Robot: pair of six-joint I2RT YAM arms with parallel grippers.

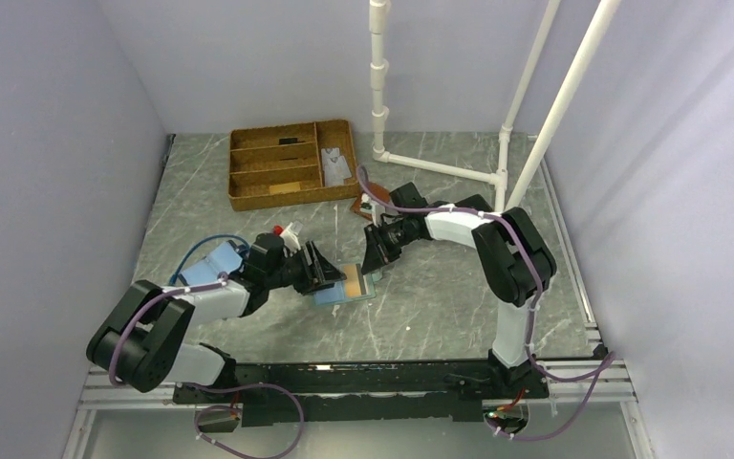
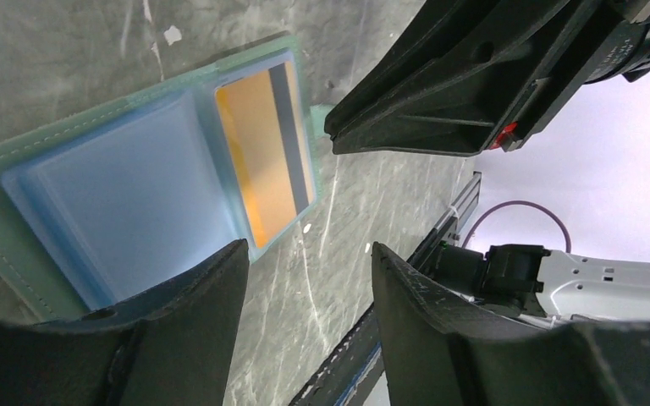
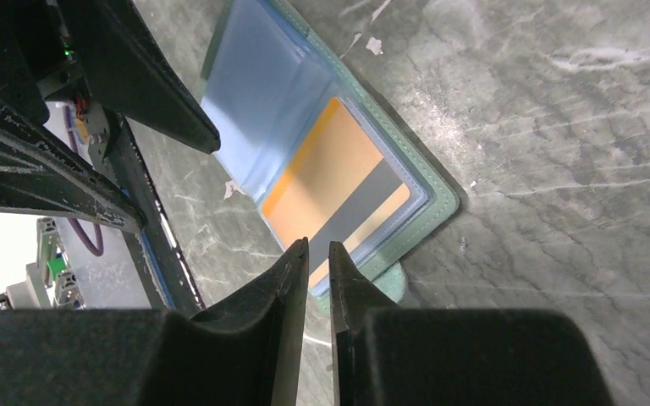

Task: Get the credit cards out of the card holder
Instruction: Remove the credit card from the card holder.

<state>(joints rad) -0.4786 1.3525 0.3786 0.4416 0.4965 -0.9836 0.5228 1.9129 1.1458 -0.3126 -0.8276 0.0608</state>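
The card holder (image 1: 344,290) lies open and flat on the marble table, light blue with a greenish edge (image 3: 442,201). One orange-tan credit card with a grey stripe (image 2: 264,152) (image 3: 338,182) sits in its clear pocket. The other half is a blue sleeve (image 2: 127,199). My left gripper (image 1: 319,269) (image 2: 309,249) is open over the holder's left side, with only table between its fingers. Facing it from the right, my right gripper (image 1: 378,256) (image 3: 318,247) hangs over the card's near edge. Its jaws are drawn to a narrow slit with nothing in it.
A wicker divider tray (image 1: 291,163) stands at the back, and a white pipe frame (image 1: 440,168) at the back right. A brown wallet (image 1: 367,203) lies behind the right arm. A flat blue piece with a blue cable (image 1: 218,258) lies by the left arm.
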